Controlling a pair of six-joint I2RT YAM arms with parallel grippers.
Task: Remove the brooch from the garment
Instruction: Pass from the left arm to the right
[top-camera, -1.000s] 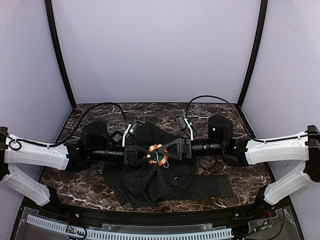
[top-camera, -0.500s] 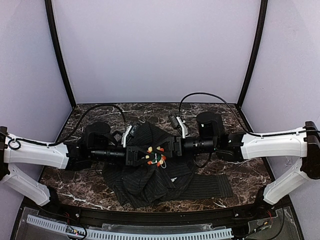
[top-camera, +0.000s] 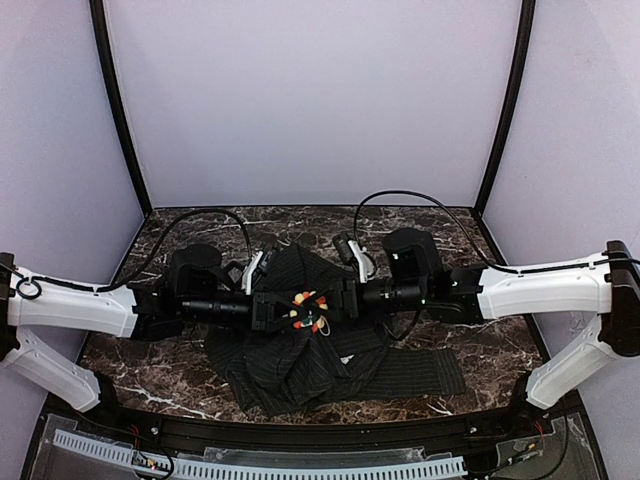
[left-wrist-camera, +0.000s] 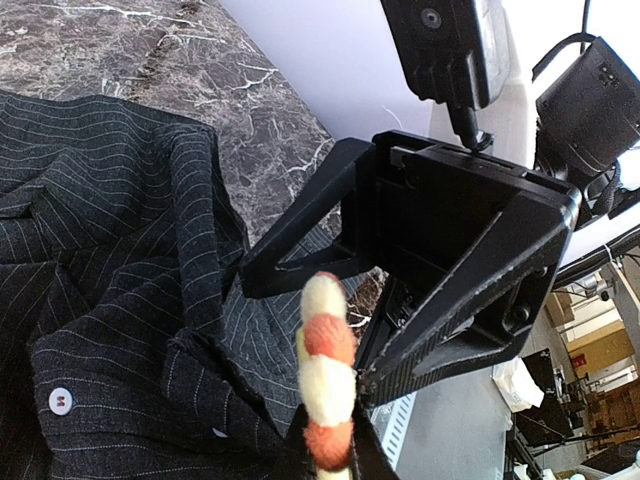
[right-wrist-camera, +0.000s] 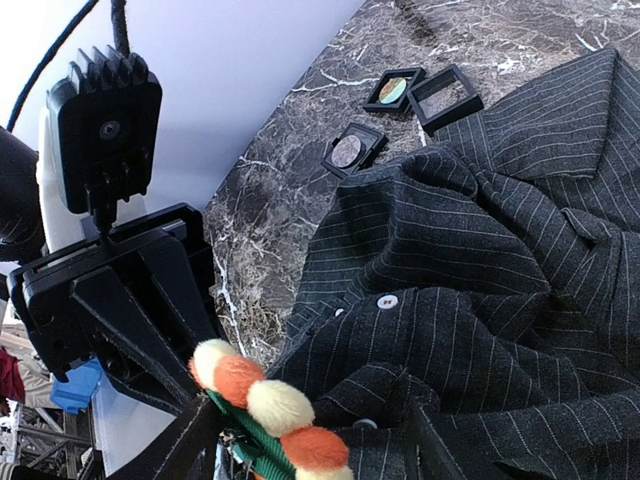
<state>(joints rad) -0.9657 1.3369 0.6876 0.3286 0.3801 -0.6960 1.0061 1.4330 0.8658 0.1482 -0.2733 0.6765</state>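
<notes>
The brooch (top-camera: 307, 310), a ring of orange and white pom-pom beads on green, is held in the air above a dark pinstriped garment (top-camera: 300, 365) at the table's middle. My left gripper (top-camera: 288, 311) comes in from the left. In the left wrist view it (left-wrist-camera: 330, 455) is shut on the brooch (left-wrist-camera: 326, 385), seen edge-on. My right gripper (top-camera: 332, 300) comes in from the right, open, its fingers straddling the brooch. In the right wrist view it (right-wrist-camera: 310, 450) is wide open, with the brooch (right-wrist-camera: 270, 410) by the left finger (right-wrist-camera: 185, 435).
Three small square black boxes (right-wrist-camera: 348, 150) lie on the marble table (top-camera: 480, 345) beyond the garment's far edge. White shirt buttons (right-wrist-camera: 384, 301) show on the cloth. The two grippers face each other a few centimetres apart. Cables loop behind both wrists.
My right gripper has moved left, closing the gap, and its open fingers now stand around the brooch. The left gripper has held its place on the brooch.
</notes>
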